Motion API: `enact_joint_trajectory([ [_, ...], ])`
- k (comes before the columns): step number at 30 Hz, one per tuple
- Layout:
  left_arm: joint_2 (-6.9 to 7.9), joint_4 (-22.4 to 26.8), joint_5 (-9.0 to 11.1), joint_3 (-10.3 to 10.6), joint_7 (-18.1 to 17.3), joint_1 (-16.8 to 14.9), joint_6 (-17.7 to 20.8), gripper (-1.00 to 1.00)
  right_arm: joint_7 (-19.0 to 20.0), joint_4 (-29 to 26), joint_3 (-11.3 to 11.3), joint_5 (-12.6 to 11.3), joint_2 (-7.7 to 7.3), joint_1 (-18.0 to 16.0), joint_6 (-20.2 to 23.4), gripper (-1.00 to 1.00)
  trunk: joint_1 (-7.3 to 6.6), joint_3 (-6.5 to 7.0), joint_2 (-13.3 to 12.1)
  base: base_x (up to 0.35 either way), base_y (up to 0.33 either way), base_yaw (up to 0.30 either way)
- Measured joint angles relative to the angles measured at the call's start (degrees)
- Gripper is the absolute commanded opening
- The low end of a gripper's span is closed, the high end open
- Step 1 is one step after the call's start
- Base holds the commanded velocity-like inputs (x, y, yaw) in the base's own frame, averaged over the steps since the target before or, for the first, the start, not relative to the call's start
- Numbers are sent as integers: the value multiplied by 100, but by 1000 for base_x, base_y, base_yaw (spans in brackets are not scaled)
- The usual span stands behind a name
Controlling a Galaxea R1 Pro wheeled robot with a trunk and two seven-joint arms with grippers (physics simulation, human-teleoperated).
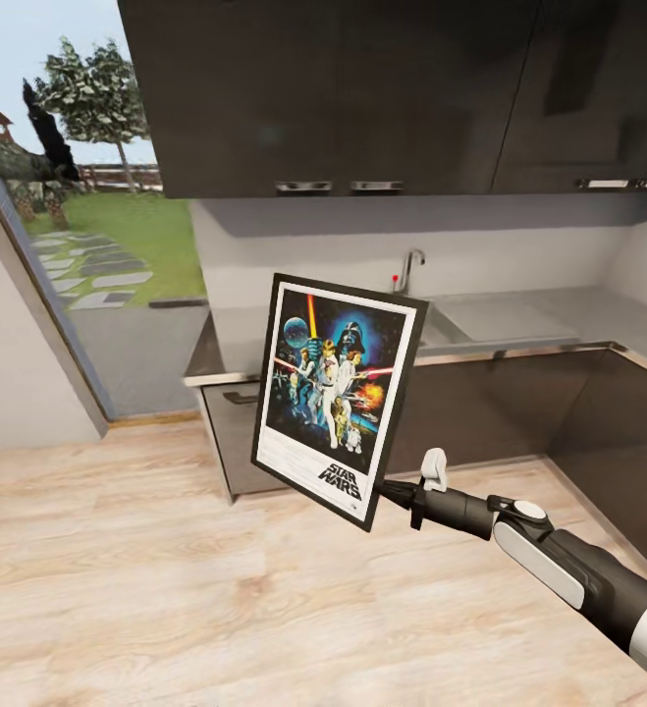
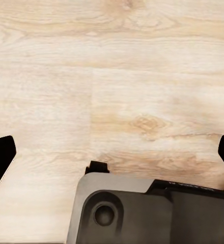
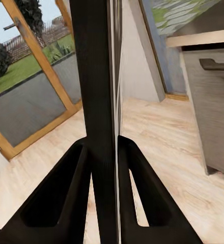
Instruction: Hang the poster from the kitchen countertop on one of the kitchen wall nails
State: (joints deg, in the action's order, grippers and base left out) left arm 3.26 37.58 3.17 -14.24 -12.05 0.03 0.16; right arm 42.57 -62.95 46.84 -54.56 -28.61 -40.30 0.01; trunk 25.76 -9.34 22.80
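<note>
The poster [image 1: 338, 398] is off the table [image 1: 519, 329] and held in mid-air at the centre of the head view, upright but tilted, its printed face toward the camera and the grey table with its sink behind it in the middle right of the frame. The right gripper [image 1: 387, 491] is clamped on the poster's lower right corner, reaching in from the lower right of the frame. In the right wrist view the two dark fingers [image 3: 66, 203] pinch the thin black frame edge-on [image 3: 94, 76], with the wooden floor [image 3: 168, 152] and a glazed door behind it. The left gripper [image 2: 112, 152] hangs over bare floor, fingertips at the far left and right edges of the left wrist view, spread wide and holding nothing. The poster looks like a stiff, flat, light panel that will not sag, but a corner grip gives it a long lever, so it could swing or twist in the fingers if moved fast. The glossy frame may be slippery, and a grip nearer the middle of a side edge would likely steady it. No wall nail can be made out here.
</note>
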Motion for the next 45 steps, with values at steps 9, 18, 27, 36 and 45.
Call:
enact_joint_trajectory([
  [9,1,0,1,-9,0,-2,0,100,-5,0,4,1,0,0,0,-100,-1,73,0,-160,276,8],
  [18,1,0,2,-16,0,-2,0,100,-8,0,6,1,0,0,-3,-100,-2,156,1,-35,287,0],
  [27,1,0,2,-22,1,0,0,100,-15,0,8,1,1,0,-11,-100,-2,240,0,-2,292,0],
  [36,1,0,2,-23,2,1,0,100,-16,2,8,1,0,1,-12,-100,-2,320,0,0,293,0],
  [45,1,0,8,-28,0,-2,0,100,-23,0,9,2,7,0,-11,-100,-2,333,0,0,293,121],
])
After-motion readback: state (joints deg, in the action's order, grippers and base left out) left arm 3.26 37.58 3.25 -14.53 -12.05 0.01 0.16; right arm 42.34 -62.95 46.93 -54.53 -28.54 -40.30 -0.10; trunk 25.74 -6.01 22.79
